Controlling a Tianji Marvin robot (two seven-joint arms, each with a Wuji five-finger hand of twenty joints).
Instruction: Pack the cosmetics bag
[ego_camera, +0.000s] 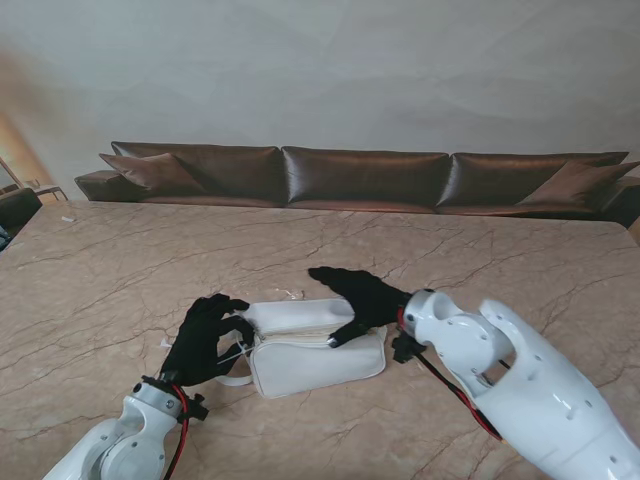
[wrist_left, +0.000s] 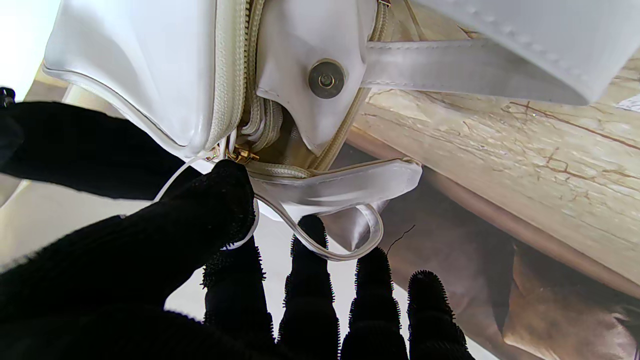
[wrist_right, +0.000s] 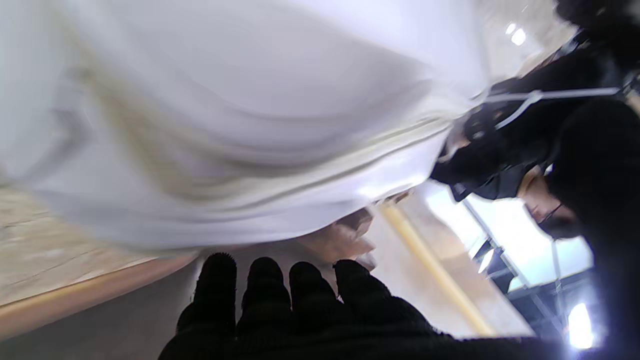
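Your left hand (ego_camera: 206, 340) is at the left end of the white bag (ego_camera: 318, 362), with the thumb (wrist_left: 220, 200) pressed against the gold zip pull (wrist_left: 239, 155) and the other fingertips spread out just past the thin loop strap (wrist_left: 345, 245). Whether the thumb and a finger actually pinch the pull, you cannot tell; it may only be resting on it. Your right hand (ego_camera: 362, 298) lies over the far right part of the bag, fingers extended, thumb pointing down towards the zip line; it looks like a hold-down, not a grasp.

The main risk, as I judge it: the pull slips from under the thumb, since the contact looks shallow and the glove is bulky. If the right hand presses too lightly, the bag could drag along the table (ego_camera: 120, 260) towards your left hand instead of the zip running. The loop strap could also snag a fingertip.

The bag sits between your hands, zip partly open at the left end. Only lining and a snap button (wrist_left: 326, 79) show inside; no contents are visible.
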